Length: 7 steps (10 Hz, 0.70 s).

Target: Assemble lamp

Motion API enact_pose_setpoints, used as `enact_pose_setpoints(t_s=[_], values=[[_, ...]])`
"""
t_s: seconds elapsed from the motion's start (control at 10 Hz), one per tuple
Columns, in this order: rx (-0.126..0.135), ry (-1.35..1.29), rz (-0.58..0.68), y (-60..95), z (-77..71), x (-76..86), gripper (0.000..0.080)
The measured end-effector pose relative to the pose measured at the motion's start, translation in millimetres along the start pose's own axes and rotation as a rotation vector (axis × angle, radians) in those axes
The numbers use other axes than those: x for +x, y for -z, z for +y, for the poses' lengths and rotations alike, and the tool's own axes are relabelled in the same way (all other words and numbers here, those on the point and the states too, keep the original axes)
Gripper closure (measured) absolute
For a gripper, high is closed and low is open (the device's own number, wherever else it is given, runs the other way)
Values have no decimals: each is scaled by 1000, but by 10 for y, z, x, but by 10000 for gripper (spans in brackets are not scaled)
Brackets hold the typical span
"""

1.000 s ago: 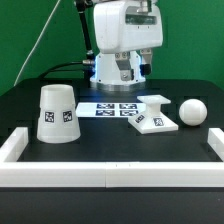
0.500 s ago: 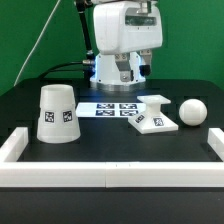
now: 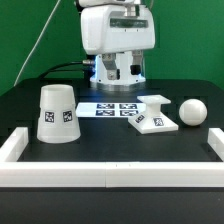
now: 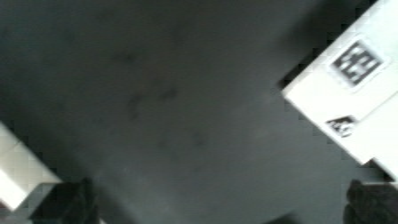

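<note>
White base [image 3: 155,113] sits right of centre, below and right of the gripper [image 3: 120,72], whose jaws look spread, empty.

Lit brightly and evenly from above in the exterior view; near glare on the shade [image 3: 57,112], barely any shadow on the black table [image 3: 110,148]. Coarse and slightly soft. Dim and blurred in the wrist view, tags [image 4: 356,62] smeared.
</note>
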State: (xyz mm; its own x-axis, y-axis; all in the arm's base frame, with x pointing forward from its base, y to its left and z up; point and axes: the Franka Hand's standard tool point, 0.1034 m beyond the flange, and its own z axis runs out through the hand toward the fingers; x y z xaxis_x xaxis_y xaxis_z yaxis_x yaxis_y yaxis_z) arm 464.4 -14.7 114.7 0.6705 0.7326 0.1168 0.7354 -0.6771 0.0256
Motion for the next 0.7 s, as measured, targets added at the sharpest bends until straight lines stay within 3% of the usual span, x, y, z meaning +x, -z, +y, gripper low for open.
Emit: enact_pose_setpoints(t_s=[0.4,0.5,0.7], values=[[-2,-263,3,6,27,21,100],[-5,-410,5,0,-13,21,100],[-17,-653,9,-69,-271,22,100]])
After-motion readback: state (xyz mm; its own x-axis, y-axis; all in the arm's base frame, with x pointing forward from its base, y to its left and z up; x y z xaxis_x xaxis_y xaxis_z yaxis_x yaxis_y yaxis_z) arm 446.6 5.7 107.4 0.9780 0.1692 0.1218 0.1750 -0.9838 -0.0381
